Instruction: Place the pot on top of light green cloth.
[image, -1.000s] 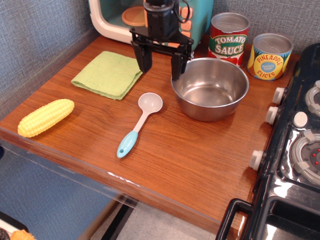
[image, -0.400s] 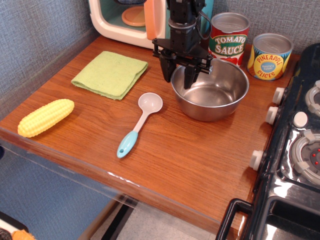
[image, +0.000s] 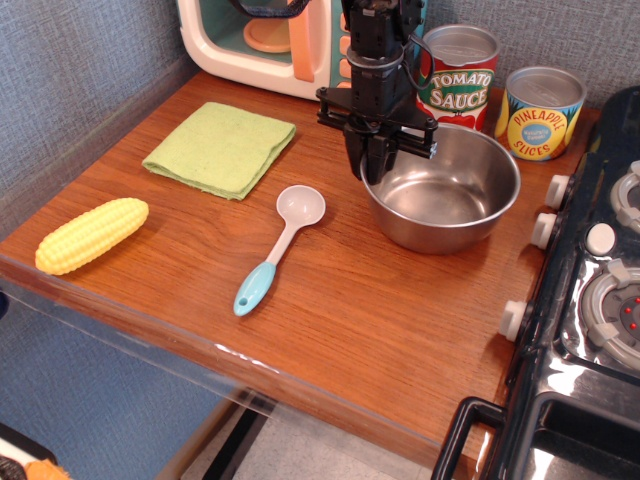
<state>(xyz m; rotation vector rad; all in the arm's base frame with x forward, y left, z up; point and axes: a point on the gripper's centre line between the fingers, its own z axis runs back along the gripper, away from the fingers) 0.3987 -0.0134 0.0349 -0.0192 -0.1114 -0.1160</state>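
The shiny steel pot (image: 445, 195) sits at the back right of the wooden counter (image: 350, 320), in front of the tins. My gripper (image: 374, 170) comes down from above at the pot's left rim. Its fingers are drawn close together and seem to pinch that rim. The light green cloth (image: 222, 147) lies flat at the back left, about a pot's width to the left of my gripper, with nothing on it.
A tomato sauce tin (image: 456, 75) and a pineapple tin (image: 540, 110) stand just behind the pot. A toy microwave (image: 270, 40) stands at the back. A white and blue spoon (image: 280, 245) lies between cloth and pot. A yellow corn (image: 92, 233) lies front left. A stove (image: 600, 300) borders the right.
My gripper moved right from near the cloth to the pot's left rim and narrowed its fingers. The pot shifted slightly to the right and nearer.
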